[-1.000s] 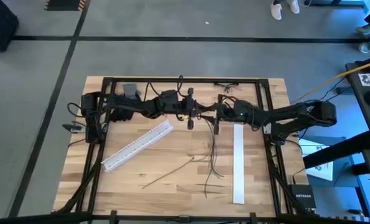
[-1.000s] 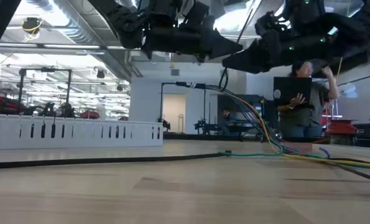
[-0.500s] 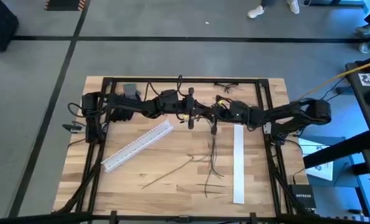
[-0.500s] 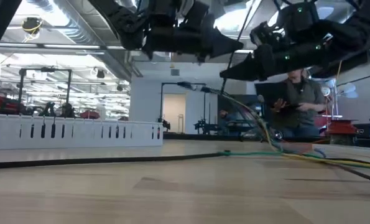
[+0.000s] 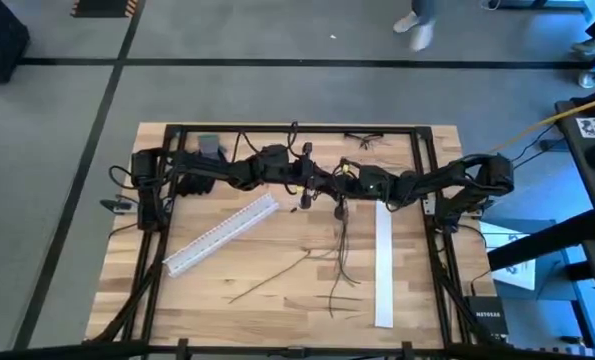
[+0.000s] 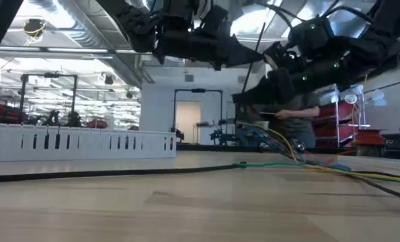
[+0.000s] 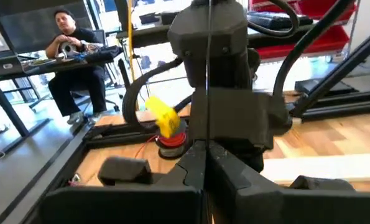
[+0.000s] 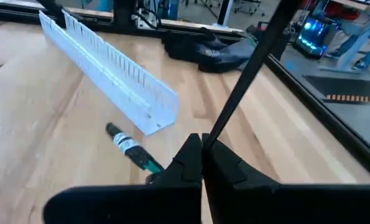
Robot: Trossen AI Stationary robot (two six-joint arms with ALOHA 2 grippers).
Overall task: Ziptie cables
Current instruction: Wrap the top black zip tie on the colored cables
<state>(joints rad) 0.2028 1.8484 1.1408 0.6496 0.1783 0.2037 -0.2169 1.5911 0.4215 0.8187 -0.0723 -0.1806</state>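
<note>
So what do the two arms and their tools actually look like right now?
The left arm and right arm are both chains of black jointed links, with thicker black cords looped alongside. The left tool and right tool each end in two dark, wedge-shaped fingers. Small green lights glow on the right arm.

Cables [image 5: 341, 255] in high view: strands too thin to count or separate. Their upper ends vanish under the right gripper [image 5: 339, 205], so contact there can't be judged. Low view: both arms cut off by the top edge above the cables. Person [image 5: 414, 22] beyond the table cut off by the frame; only blurred feet show.
</note>
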